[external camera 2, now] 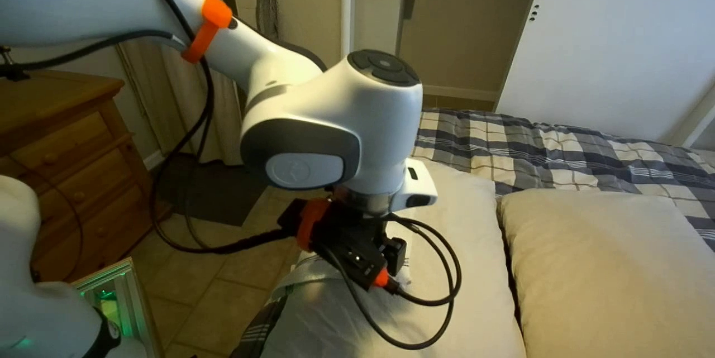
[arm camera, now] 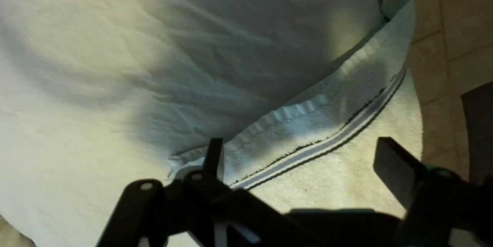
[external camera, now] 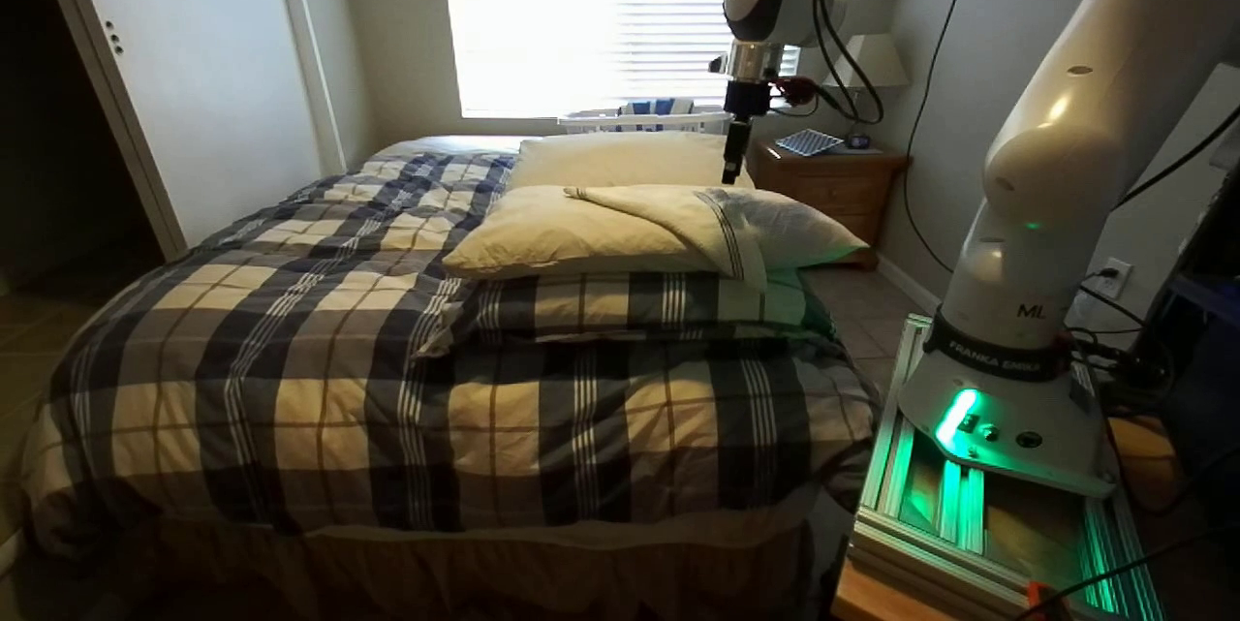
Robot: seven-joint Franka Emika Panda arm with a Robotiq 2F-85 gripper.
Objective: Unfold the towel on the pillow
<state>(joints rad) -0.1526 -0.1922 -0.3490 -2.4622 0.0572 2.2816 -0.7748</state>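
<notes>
The cream towel lies folded over the right part of the large cream pillow. Its dark-striped end hangs over the pillow's near side. In the wrist view the towel shows a grey and black stripe and a puckered hem, next to bare pillow. My gripper is open, with the towel beneath and between its fingers and nothing held. In an exterior view the gripper points down just above or behind the towel; contact cannot be told. In an exterior view the arm hides most of the towel.
A second cream pillow lies beyond, also seen in an exterior view. A plaid bedspread covers the bed. A nightstand with a lamp and a white basket stand at the far side. Cables loop around the wrist.
</notes>
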